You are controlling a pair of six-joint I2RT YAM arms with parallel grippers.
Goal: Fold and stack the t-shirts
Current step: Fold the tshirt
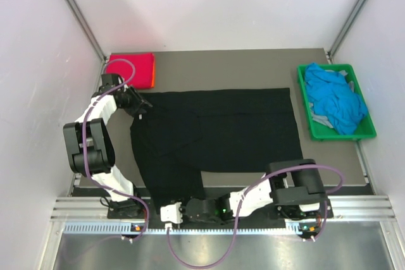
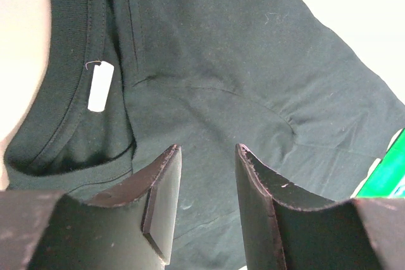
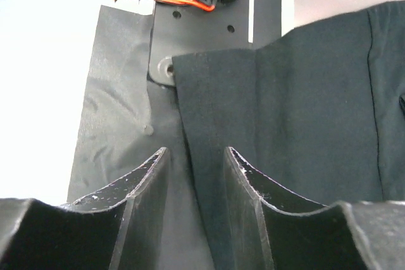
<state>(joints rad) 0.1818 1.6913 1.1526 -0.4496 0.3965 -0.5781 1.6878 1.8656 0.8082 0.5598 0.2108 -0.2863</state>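
A large black t-shirt (image 1: 221, 124) lies spread on the table, its left part drawn down to the near edge. My left gripper (image 1: 138, 109) hovers at the shirt's far-left corner by the collar. In the left wrist view this gripper (image 2: 205, 150) is open above the black cloth, with the white neck label (image 2: 100, 86) to its left. My right gripper (image 1: 163, 214) is low at the near edge. In the right wrist view it (image 3: 195, 151) is open, the edge of the black t-shirt (image 3: 285, 105) running under the gap, nothing gripped.
A folded magenta-red shirt (image 1: 131, 67) lies at the far left with an orange one (image 1: 154, 79) showing under it. A green crate (image 1: 306, 109) at the right holds bunched blue shirts (image 1: 335, 100). The left arm's base plate (image 3: 209, 11) is just ahead of the right gripper.
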